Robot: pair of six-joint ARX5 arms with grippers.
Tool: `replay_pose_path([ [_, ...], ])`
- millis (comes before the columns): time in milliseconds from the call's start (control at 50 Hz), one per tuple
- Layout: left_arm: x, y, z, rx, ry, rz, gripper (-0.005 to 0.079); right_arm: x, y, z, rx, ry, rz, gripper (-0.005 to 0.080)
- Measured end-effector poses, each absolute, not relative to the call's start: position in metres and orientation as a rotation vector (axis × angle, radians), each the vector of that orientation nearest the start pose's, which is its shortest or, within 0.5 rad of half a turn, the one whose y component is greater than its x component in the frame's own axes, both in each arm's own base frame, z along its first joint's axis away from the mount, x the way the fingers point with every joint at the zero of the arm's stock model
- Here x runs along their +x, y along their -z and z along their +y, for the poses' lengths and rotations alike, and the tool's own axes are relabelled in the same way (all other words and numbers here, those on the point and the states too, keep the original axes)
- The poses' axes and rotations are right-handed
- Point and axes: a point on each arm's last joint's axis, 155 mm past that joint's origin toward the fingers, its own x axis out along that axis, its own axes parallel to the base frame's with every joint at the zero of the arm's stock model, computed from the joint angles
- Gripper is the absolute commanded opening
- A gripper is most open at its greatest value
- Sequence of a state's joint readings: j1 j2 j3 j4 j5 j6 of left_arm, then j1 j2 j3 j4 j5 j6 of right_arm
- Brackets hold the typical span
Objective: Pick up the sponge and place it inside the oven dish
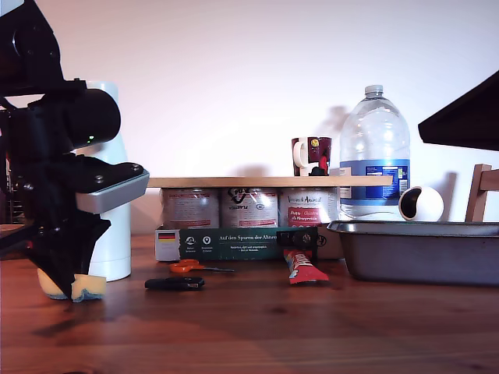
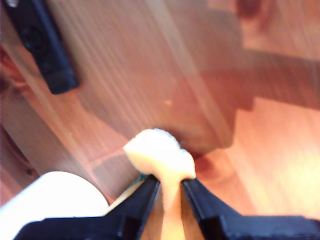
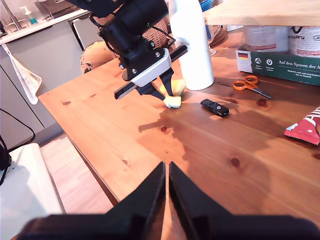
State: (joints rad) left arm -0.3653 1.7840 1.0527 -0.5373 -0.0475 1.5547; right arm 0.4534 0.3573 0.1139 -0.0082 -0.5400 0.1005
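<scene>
First wrist view shows my first gripper (image 2: 167,187) with fingers clamped on the sponge (image 2: 161,155), held just above the table (image 2: 150,75). My second gripper (image 3: 166,187) has fingers together. The dish (image 1: 421,249) sits at the exterior view's right.

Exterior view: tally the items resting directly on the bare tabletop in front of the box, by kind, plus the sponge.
Scissors: 1
Black fob: 1
Snack bar: 1
Sponge, held in my first gripper: 1
Total: 4
</scene>
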Motion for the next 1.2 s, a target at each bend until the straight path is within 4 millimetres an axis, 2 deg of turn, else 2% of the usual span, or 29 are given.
replay_pose_path([
  [180, 0.336, -0.016, -0.124, 1.522, 1.199, 0.830, -0.0021, 0.177, -0.139, 0.192, 0.103, -0.974, 0.311, -0.0013],
  [380, 0.327, -0.069, -0.136, 1.441, 1.079, 0.764, -0.0021, 0.177, -0.139, 0.192, 0.103, -0.974, 0.311, -0.0013],
  [460, 0.319, -0.092, -0.149, 1.381, 1.035, 0.722, -0.0021, 0.177, -0.139, 0.192, 0.089, -0.976, 0.304, -0.0013],
  [580, 0.305, -0.116, -0.172, 1.276, 1.021, 0.660, -0.0021, 0.177, -0.139, 0.192, 0.082, -0.977, 0.301, -0.0013],
  [660, 0.292, -0.130, -0.194, 1.194, 1.054, 0.604, -0.0021, 0.177, -0.139, 0.192, 0.082, -0.977, 0.300, -0.0013],
  [800, 0.269, -0.154, -0.237, 0.953, 1.128, 0.534, -0.0021, 0.180, -0.139, 0.190, 0.081, -0.957, 0.298, -0.0013],
  [920, 0.263, -0.176, -0.272, 0.778, 1.177, 0.449, -0.0021, 0.198, -0.138, 0.176, 0.069, -0.841, 0.286, -0.0013],
  [1060, 0.269, -0.203, -0.301, 0.667, 1.207, 0.320, -0.0021, 0.225, -0.134, 0.145, 0.079, -0.608, 0.286, -0.0013],
  [1120, 0.274, -0.207, -0.308, 0.642, 1.210, 0.291, -0.0021, 0.235, -0.131, 0.127, 0.076, -0.492, 0.287, -0.0013],
  [1200, 0.280, -0.202, -0.316, 0.630, 1.220, 0.281, -0.0021, 0.244, -0.128, 0.102, 0.055, -0.351, 0.285, -0.0013],
])
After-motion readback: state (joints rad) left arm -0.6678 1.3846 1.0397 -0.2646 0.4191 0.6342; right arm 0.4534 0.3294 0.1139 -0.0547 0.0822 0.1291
